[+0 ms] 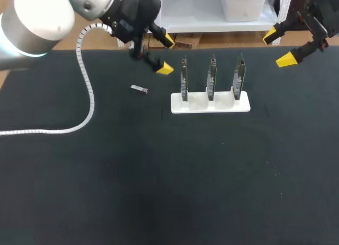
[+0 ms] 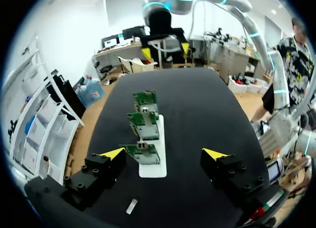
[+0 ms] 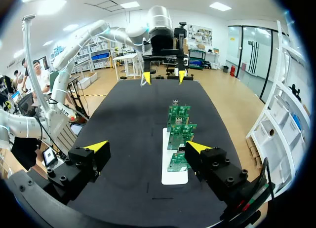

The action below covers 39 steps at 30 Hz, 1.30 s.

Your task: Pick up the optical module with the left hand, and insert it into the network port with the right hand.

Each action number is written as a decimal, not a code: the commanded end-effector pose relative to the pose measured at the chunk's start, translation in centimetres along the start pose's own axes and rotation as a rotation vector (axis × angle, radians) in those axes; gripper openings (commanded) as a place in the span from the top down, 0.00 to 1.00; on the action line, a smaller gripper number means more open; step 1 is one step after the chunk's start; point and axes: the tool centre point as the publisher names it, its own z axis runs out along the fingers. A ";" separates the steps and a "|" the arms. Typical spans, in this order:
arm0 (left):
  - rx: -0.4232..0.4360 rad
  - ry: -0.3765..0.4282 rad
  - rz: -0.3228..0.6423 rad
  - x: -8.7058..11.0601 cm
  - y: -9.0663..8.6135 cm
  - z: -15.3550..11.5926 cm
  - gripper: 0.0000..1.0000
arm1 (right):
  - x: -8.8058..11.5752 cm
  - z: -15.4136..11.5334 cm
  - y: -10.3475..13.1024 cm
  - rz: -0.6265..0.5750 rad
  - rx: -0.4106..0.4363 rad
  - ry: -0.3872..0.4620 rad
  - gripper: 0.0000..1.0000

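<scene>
The optical module (image 1: 139,89) lies flat on the black bench (image 1: 159,176), untouched, under and slightly behind the left tool (image 1: 166,55), whose fingers are spread wide and hold nothing. The right tool (image 1: 279,47), likewise spread and empty, hangs beyond the white holder (image 1: 210,102) of three upright boards (image 1: 212,75), well apart from the module.

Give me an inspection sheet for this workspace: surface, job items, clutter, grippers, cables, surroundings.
Surface: black table top.
Job's things: optical module lying flat, unheld; three circuit boards upright in a white holder.
Clutter: nothing seen.
Grippers: left gripper open, above the table between module and boards, touching neither; right gripper open, empty, off the holder's right end.
Cables: white corrugated conduit from the left arm lies across the table.
Surroundings: nothing seen reaching over the table.
</scene>
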 end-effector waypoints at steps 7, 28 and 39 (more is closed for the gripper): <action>0.037 0.158 -0.029 6.4 2.7 1.6 0.00 | 0.0 0.0 0.1 0.000 0.002 0.000 0.00; 0.158 0.244 0.040 12.4 1.9 -0.3 0.00 | 0.0 0.0 0.1 0.000 0.002 0.000 0.00; 0.219 0.278 0.017 13.0 0.7 0.5 0.00 | 0.0 0.0 0.1 0.000 0.002 0.000 0.00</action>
